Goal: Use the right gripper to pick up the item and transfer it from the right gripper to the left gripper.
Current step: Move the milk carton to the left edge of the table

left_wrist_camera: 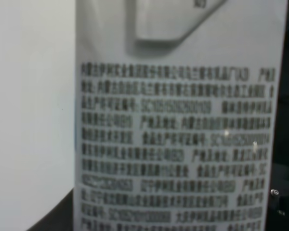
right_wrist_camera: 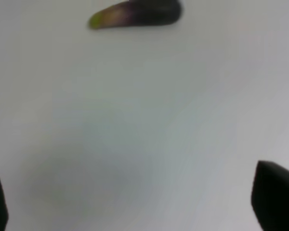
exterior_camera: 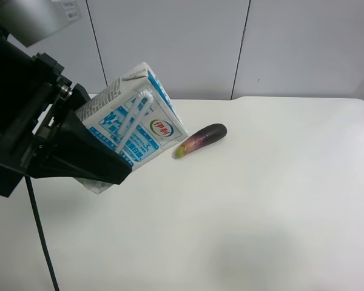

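The item, a white drink carton [exterior_camera: 139, 115] with blue printing and an attached straw, is held tilted above the table. My left gripper [exterior_camera: 106, 136], the black arm with the thin cable at the exterior high view's left, is shut on it. In the left wrist view the carton's printed side [left_wrist_camera: 173, 144] fills the picture. My right gripper [right_wrist_camera: 137, 199] is open and empty above bare table, with only its two black fingertips [right_wrist_camera: 277, 192] showing. The right gripper is out of the exterior high view.
A purple eggplant [exterior_camera: 200, 139] lies on the white table [exterior_camera: 279, 194] just right of the carton; it also shows in the right wrist view [right_wrist_camera: 135, 14]. Grey wall panels stand behind the table's far edge.
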